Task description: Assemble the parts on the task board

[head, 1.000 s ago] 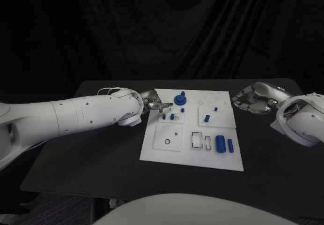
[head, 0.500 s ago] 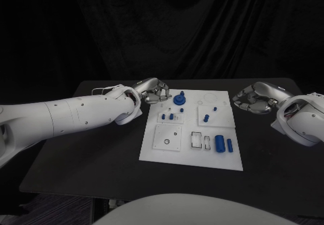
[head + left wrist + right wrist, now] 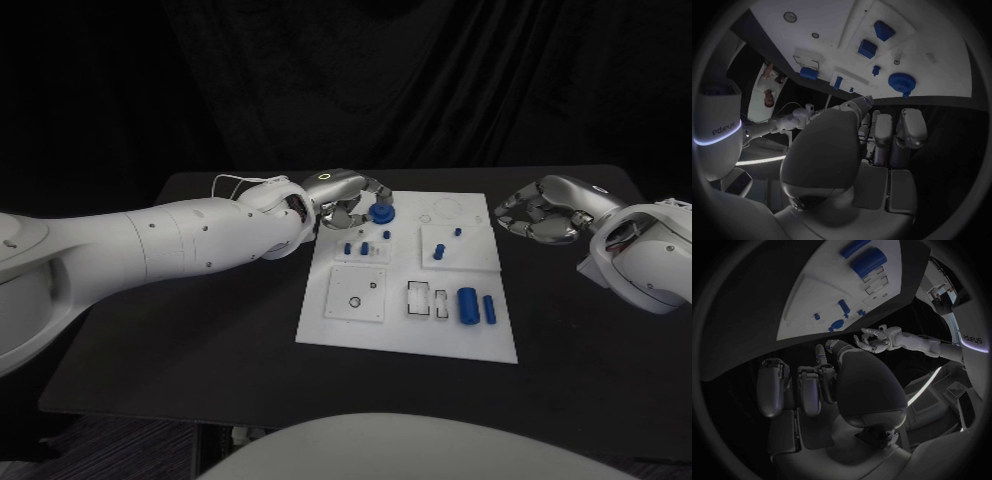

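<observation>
The white task board [image 3: 404, 340] lies mid-table. A blue round part with a knob [image 3: 384, 212] stands near its far left corner. My left hand [image 3: 349, 206] hovers just left of that part, fingers bent but apart, nothing between them. In the left wrist view the fingertips [image 3: 907, 129] point at the round part [image 3: 900, 81] across the board's edge [image 3: 848, 20]. Small blue pegs [image 3: 365, 246] stand in an oblong block. Two blue cylinders [image 3: 469, 305] lie near the board's right side. My right hand [image 3: 541, 212] hangs off the far right corner, fingers curled in, holding nothing.
Black table [image 3: 202, 330] surrounds the board, with wide room on the left and in front. A second block with blue pegs [image 3: 440, 250] sits right of the first. A white square plate with a hole [image 3: 356, 293] and slotted recesses [image 3: 420, 298] lie nearer me.
My left hand has moved from beside the peg block to the board's far left edge, then shifted right toward the blue round part. The right hand has stayed put.
</observation>
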Robot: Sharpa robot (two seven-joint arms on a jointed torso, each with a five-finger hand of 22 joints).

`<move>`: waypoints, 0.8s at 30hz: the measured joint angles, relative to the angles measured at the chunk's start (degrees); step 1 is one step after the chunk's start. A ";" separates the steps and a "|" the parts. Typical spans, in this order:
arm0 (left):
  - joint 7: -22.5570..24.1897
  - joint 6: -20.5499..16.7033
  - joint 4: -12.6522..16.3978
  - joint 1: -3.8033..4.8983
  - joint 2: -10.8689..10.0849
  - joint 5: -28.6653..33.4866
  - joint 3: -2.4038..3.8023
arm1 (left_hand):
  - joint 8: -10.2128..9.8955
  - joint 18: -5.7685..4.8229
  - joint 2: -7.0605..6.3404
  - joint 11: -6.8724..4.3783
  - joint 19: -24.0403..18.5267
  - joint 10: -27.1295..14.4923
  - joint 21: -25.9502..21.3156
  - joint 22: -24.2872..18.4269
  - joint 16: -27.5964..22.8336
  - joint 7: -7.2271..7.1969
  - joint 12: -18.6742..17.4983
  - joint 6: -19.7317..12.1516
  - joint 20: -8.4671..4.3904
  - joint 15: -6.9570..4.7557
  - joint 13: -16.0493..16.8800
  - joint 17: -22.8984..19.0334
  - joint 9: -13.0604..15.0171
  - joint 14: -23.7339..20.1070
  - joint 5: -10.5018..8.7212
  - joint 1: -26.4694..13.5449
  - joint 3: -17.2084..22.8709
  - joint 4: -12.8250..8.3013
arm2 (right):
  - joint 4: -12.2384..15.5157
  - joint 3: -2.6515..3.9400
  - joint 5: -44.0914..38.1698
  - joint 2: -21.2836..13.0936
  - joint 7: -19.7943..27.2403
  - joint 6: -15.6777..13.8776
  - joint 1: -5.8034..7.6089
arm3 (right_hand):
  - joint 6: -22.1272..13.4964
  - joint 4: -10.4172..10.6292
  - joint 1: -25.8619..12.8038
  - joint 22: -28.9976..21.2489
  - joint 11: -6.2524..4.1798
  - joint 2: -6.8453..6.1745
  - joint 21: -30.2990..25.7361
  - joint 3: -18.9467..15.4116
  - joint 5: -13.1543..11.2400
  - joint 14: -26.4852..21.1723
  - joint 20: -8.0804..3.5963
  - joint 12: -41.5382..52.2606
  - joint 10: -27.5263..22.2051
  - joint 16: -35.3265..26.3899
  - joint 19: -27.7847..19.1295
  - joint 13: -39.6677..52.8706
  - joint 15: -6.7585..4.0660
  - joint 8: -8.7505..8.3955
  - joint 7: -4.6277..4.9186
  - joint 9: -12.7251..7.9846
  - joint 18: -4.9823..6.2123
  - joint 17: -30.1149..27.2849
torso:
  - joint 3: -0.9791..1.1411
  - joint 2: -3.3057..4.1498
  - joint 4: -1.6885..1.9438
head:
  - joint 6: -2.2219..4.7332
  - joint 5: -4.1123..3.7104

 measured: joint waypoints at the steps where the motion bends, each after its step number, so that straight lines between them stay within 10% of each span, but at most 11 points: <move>1: 0.01 0.26 -0.22 0.00 0.29 -1.27 0.00 | 0.00 0.00 -0.26 -0.30 0.53 0.02 0.00 0.00 -0.54 -1.08 -0.83 0.23 -0.25 -0.36 -1.88 -0.96 -1.92 0.03 0.31 -0.14 -0.46 -0.44 | 0.02 0.00 0.00 -0.07 0.01 -0.02 0.00 | 0.00 0.00 0.00 0.00 0.00 0.00 0.00 0.00 0.00 0.00 0.00 0.00 0.00 0.00 0.00 0.00 0.00 0.00 0.00 0.00 0.00 0.00 | 0.00 0.01 0.00 | 0.00 -0.01; 8: -0.72 2.64 -1.93 0.00 2.51 -9.12 0.01 | 0.00 0.01 -0.69 -0.19 2.71 1.58 0.71 -0.01 0.03 -1.96 -1.19 2.06 -0.35 -0.43 -6.80 -1.44 -8.09 1.75 1.49 -0.94 -2.52 -0.73 | 0.16 0.00 0.00 -0.39 0.02 -0.12 0.00 | 0.00 0.00 0.00 0.00 0.00 0.00 0.00 0.00 0.00 0.00 0.00 0.00 0.00 0.00 0.00 0.00 0.00 0.00 0.00 0.00 0.00 0.00 | -0.02 0.13 -0.10 | 0.00 0.14; 24: -3.35 4.14 -4.88 0.00 5.63 -16.73 0.01 | 0.29 0.01 -0.79 0.11 4.70 4.81 1.57 -0.01 1.10 -1.83 0.73 7.00 -0.32 -0.43 -9.05 -1.12 -12.03 2.78 2.04 -2.67 -3.62 -0.26 | 0.20 0.01 0.00 -0.12 0.01 -0.16 0.00 | 0.00 0.00 0.00 -0.01 0.00 0.00 0.00 0.00 0.00 0.00 0.00 0.00 0.00 0.00 0.00 0.02 0.00 0.00 0.00 0.01 0.00 0.00 | 0.05 0.41 -0.79 | 0.00 0.69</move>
